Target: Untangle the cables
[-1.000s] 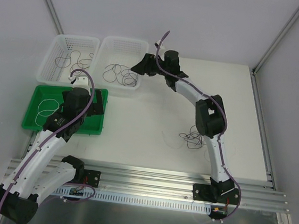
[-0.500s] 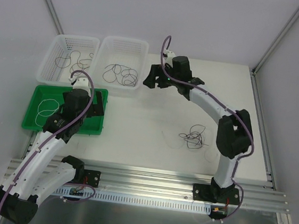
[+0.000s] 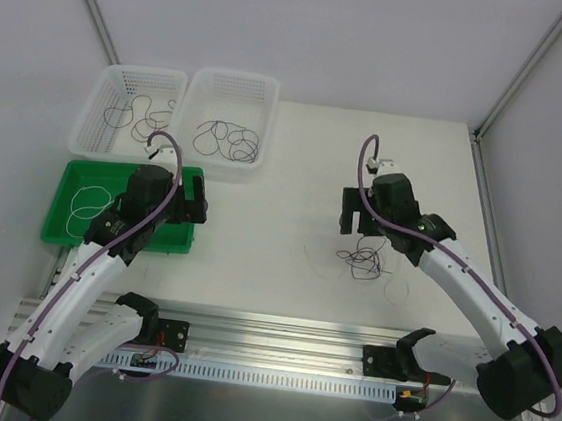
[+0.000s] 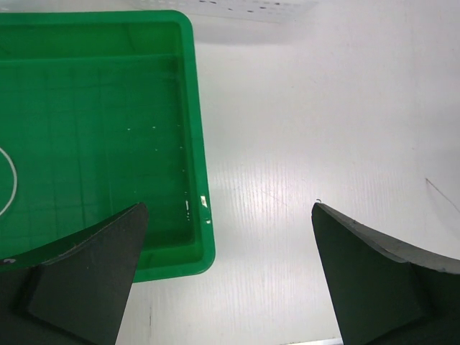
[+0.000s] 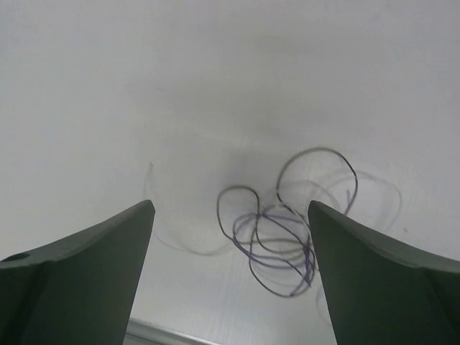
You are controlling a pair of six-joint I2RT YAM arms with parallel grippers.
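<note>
Several cables (image 3: 365,257) in looped tangle, wider left-right than deep.

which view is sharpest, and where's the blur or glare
Left wrist view: sharpest, with small glare specks along the rim of the green tray. Right wrist view: soft focus, the cable tangle looks hazy and its pale strands fade into the white table. Top external view: even light, faint shadows, strands too thin to resolve well.
</note>
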